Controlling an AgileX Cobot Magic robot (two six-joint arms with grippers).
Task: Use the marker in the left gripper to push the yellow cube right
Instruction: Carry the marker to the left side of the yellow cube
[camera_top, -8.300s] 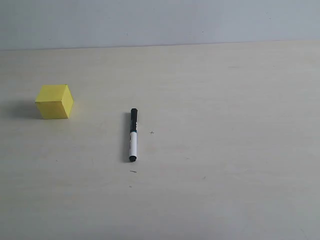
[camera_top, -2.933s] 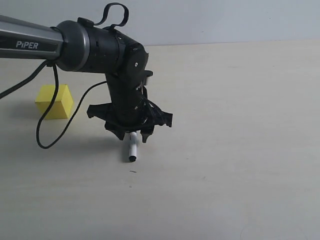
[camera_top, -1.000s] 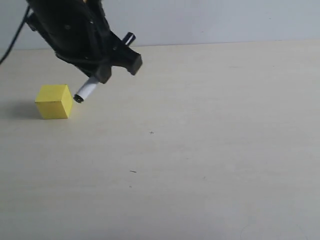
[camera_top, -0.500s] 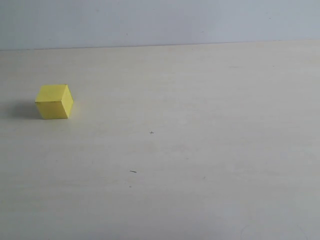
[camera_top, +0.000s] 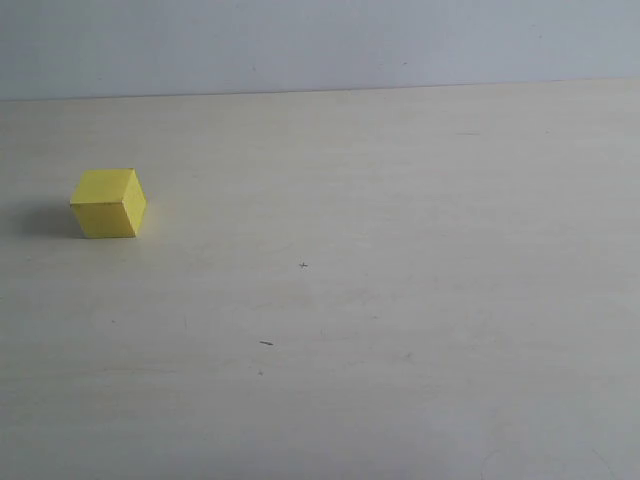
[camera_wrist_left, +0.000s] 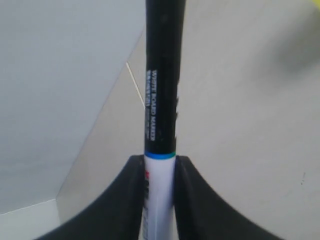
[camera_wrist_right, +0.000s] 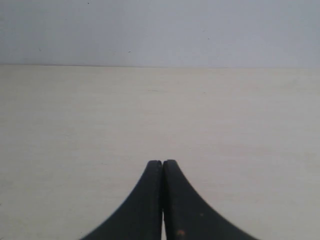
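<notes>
The small, matte, sharp-edged yellow cube (camera_top: 108, 203) is sitting at the far left of the pale, smooth counter (camera_top: 400, 300). Your black left claw (camera_wrist_left: 160, 164), outside the exterior view, is pinching the slim marker (camera_wrist_left: 162, 100) by its white barrel, with the glossy black cap half pointing ahead. You are probably needing to bring it down left of the cube. The right claw (camera_wrist_right: 162, 167) is hanging pressed together, empty.
</notes>
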